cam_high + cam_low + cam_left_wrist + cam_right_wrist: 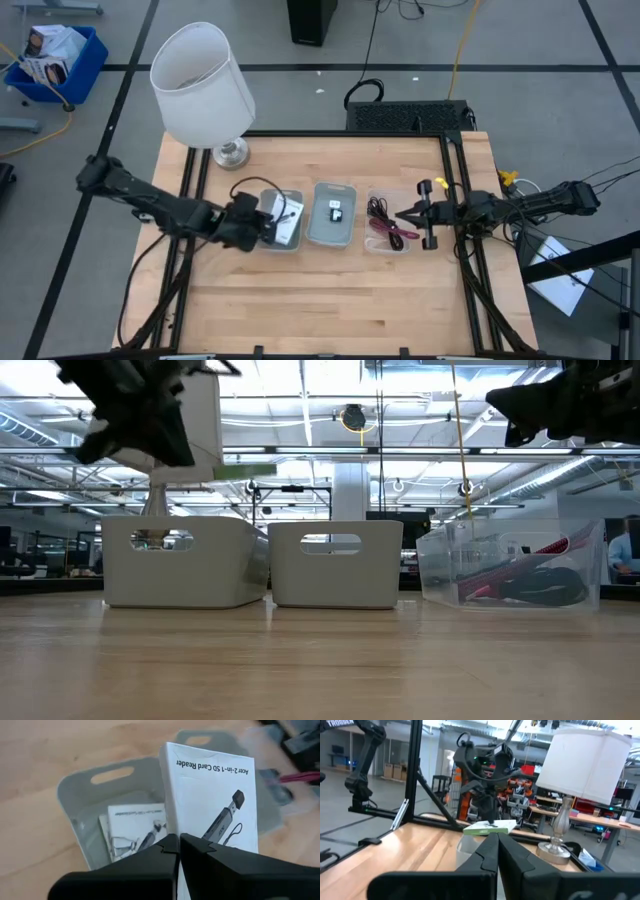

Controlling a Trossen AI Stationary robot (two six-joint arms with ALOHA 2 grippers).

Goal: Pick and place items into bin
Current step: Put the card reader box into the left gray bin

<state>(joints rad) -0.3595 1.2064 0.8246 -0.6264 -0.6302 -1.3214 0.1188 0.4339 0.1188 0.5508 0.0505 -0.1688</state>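
Observation:
My left gripper [268, 226] is shut on a white packet [210, 795] printed "SD Card Reader", above the left grey bin [281, 246]. A second white packet [132, 827] lies flat on that bin's floor. The middle grey bin [316, 238] holds a small black and white item [335, 212]. A clear container [375, 243] holds the red-and-black cable bundle [388, 225]. My right gripper [403, 216] is shut and empty, raised over the clear container's right side. My left gripper pinches the packet between its two fingers at one edge [172, 827], near a corner. The fingers come from the table's left. The packet is lifted clear above the left bin [75, 790], lying about level, as the right wrist view [490, 826] shows it.
A big white lamp [200, 85] stands at the table's far left corner. A black frame [320, 134] runs round the work area. Bare wood lies in front of the bins toward the near edge [330, 300].

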